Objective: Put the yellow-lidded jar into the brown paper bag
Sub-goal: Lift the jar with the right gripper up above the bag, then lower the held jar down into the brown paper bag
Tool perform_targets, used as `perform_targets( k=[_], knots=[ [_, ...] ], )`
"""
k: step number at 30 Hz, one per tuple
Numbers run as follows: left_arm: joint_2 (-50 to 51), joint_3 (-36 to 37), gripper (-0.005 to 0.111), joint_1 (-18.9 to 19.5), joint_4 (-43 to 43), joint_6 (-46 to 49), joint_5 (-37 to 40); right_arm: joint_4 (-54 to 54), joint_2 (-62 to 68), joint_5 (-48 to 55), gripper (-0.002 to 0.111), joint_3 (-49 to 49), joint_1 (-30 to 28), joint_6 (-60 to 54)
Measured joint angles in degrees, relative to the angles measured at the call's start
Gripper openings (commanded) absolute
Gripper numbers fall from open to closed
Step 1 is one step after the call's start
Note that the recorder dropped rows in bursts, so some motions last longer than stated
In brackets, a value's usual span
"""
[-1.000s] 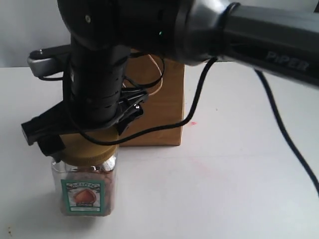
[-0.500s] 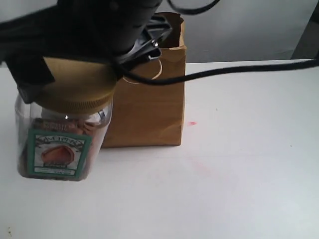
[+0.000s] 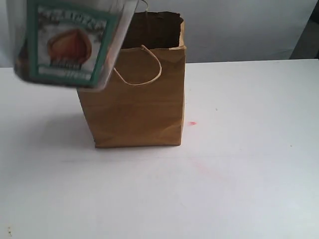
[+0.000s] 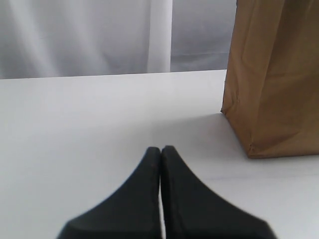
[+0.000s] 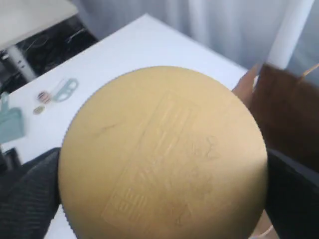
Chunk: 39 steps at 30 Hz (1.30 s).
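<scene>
the jar (image 3: 70, 45) hangs clear of the table, up beside the paper bag (image 3: 139, 99) near its rim, with the right gripper (image 5: 162, 172) clamped across the yellow lid (image 5: 164, 124). it looks like stiff plastic, full and fairly weighty; the smooth walls may slip, so the ribbed lid is probably the best hold. the bag stands open toward the far edge of the white table (image 3: 249, 174) and looks light and easy to tip. the left gripper (image 4: 160, 157) sits low, jaws together. a pale curtain (image 4: 75, 35) hangs behind.

One yellow-lidded jar (image 3: 70, 45), one brown paper bag (image 3: 137, 107).
</scene>
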Motion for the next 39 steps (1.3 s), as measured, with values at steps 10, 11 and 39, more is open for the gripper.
perform_targets(
  k=[10,11,39],
  knots=[
    [0.0,0.0,0.001,0.0,0.0,0.0,0.0,-19.4,0.0,-15.6,0.000,0.0,0.0,-0.1],
    [0.0,0.0,0.001,0.0,0.0,0.0,0.0,-21.1,0.2,-17.0,0.000,0.0,0.0,0.3],
    [0.0,0.0,0.001,0.0,0.0,0.0,0.0,-40.6,15.0,-21.2,0.000,0.0,-1.3,7.3]
  ],
)
